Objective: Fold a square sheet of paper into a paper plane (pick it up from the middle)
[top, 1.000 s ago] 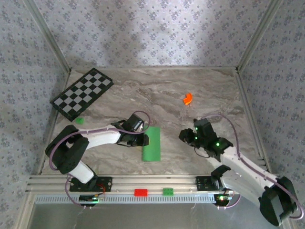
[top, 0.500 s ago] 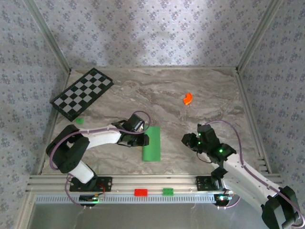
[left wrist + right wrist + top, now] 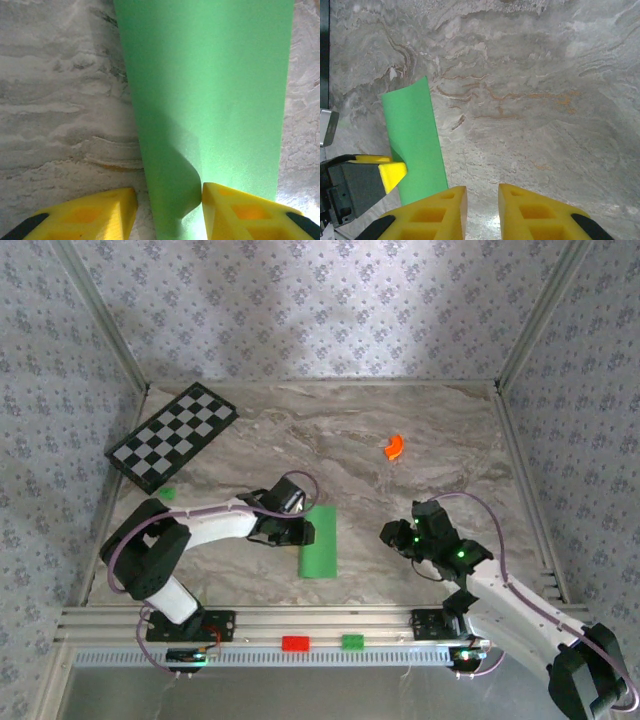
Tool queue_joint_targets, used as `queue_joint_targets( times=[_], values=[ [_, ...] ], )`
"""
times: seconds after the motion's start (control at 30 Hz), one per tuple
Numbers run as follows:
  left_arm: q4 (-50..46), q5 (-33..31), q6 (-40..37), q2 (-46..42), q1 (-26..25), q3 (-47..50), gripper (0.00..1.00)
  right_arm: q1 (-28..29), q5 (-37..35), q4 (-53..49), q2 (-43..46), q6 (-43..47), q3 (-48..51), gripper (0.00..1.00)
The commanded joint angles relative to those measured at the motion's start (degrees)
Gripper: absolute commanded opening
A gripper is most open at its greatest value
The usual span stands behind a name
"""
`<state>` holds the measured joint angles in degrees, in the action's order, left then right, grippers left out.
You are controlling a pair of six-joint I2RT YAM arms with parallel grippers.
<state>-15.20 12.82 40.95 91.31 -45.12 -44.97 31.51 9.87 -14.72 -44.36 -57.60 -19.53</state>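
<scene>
The square sheet of paper (image 3: pixel 319 542) is bright green and lies folded into a narrow strip at the table's middle. The paper plane is out of view. My left gripper (image 3: pixel 305 533) sits at the strip's left long edge with its jaws open. In the left wrist view the paper (image 3: pixel 210 90) has a dark shadow between the yellow fingers (image 3: pixel 235 210), touching the right one. My right gripper (image 3: pixel 388 532) hovers right of the strip, open, with bare table between its fingers (image 3: pixel 445 210). The paper (image 3: pixel 415 140) lies to their left.
A checkered board (image 3: pixel 173 437) lies at the back left, with a tiny green block (image 3: pixel 166 493) near it. A small orange curved piece (image 3: pixel 394 447) rests at the back right. Red (image 3: pixel 295 643) and green (image 3: pixel 352 641) blocks sit on the front rail.
The right arm has drawn back and lowered toward the near right, its gripper shifting slightly. The left gripper stays at the paper's edge, its jaws a little wider.
</scene>
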Motion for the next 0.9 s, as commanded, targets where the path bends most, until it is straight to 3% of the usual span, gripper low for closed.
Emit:
queue_joint_targets(
  times=[0.0, 0.87],
  values=[
    [0.57, -4.11, -1.42, 3.97, -0.08, 0.65, 0.43, 0.57, 0.84, 0.86, -0.6, -0.49, -0.08, 0.24],
    [1.46, -3.88, -1.13, 4.84, -0.05, 0.36, 0.41, 3.55, 2.35, 3.69, -8.11, 0.92, -2.16, 0.24]
  ],
)
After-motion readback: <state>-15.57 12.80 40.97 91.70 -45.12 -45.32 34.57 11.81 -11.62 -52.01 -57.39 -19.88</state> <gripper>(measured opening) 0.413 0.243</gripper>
